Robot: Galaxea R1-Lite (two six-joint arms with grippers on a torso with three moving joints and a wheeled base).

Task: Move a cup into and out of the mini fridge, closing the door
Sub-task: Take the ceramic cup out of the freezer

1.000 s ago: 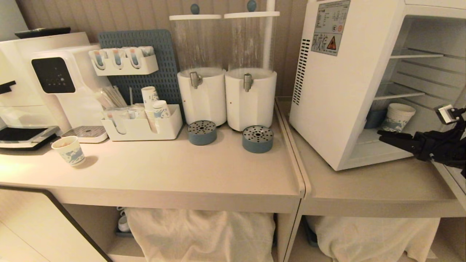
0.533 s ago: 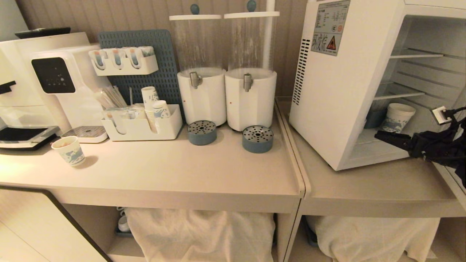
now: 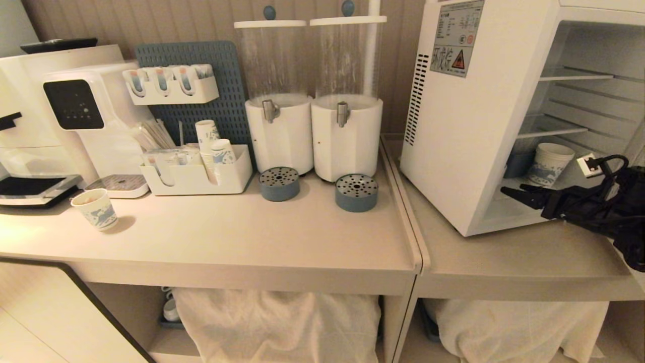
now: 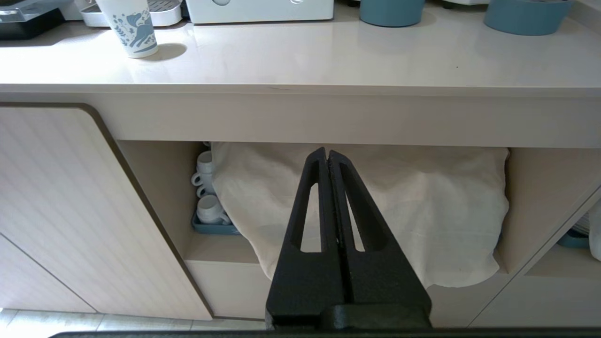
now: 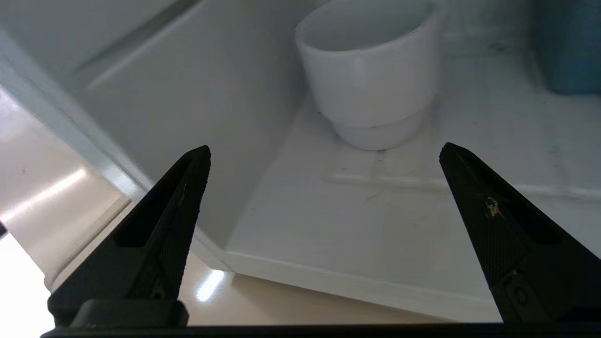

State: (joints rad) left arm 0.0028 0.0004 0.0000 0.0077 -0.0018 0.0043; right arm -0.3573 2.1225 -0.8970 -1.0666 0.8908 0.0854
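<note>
Your right gripper, jaws wide apart, faces the cup standing upright just beyond them inside the fridge.

1. The cup, squat, white and empty, stands upright on the mini fridge floor, near the left inner wall.
2. The mini fridge, white and boxy, stands open at 3 o'clock on the counter, wire shelves showing.

A beige counter stands before a ribbed wall; under it, open shelves hold white cloth.
</note>
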